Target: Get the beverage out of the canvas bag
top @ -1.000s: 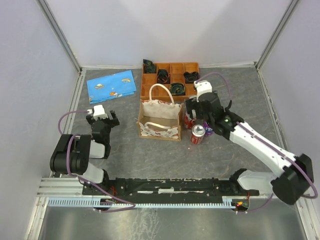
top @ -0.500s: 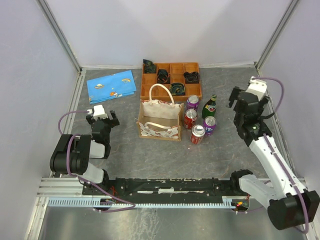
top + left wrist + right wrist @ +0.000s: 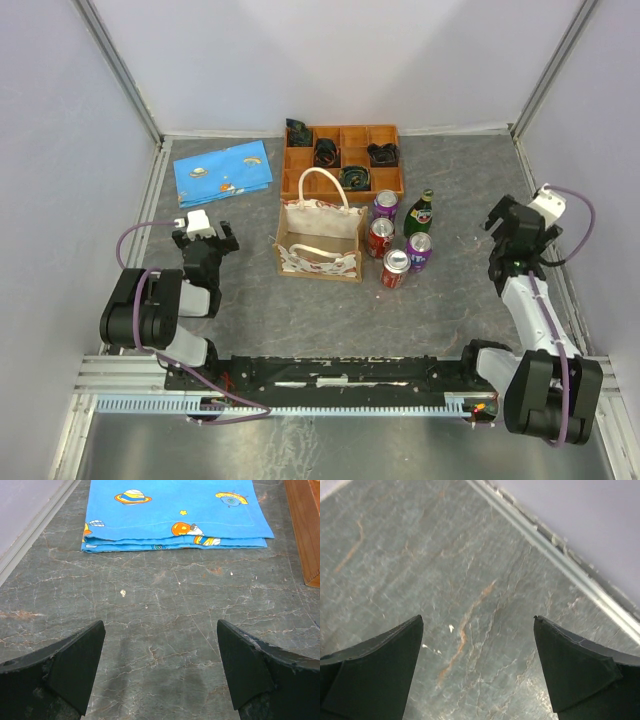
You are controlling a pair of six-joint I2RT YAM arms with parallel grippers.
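- Swinging out from the middle, our right gripper [image 3: 508, 222] is now hanging at the right edge of the top view, well apart from the drinks it was standing over a second ago. Its fingers are sitting wide apart, with only the bare grey stone table [image 3: 470, 555] between them.
- Our left gripper [image 3: 205, 237] is resting at the left of the frame, jaws likewise spread and empty, facing the folded blue space-print cloth [image 3: 175, 515].
- We are seeing the small boxy cream-white canvas bag [image 3: 318, 245] standing upright at centre. The beverages are bunched just to its right: a tall green glass bottle [image 3: 420, 212], a red aluminium can [image 3: 397, 268] lowest in the frame, and three more cans between.
- We are judging the bag's tan-brown inside empty, though its lower wall and handle are hiding part of it.
- If we are reaching in again, a low sweep across that tight cluster is risking a toppled bottle and rolling cans.
- A finger could also be snagging a looped handle and dragging the light bag into the orange wooden compartment tray [image 3: 340, 133].
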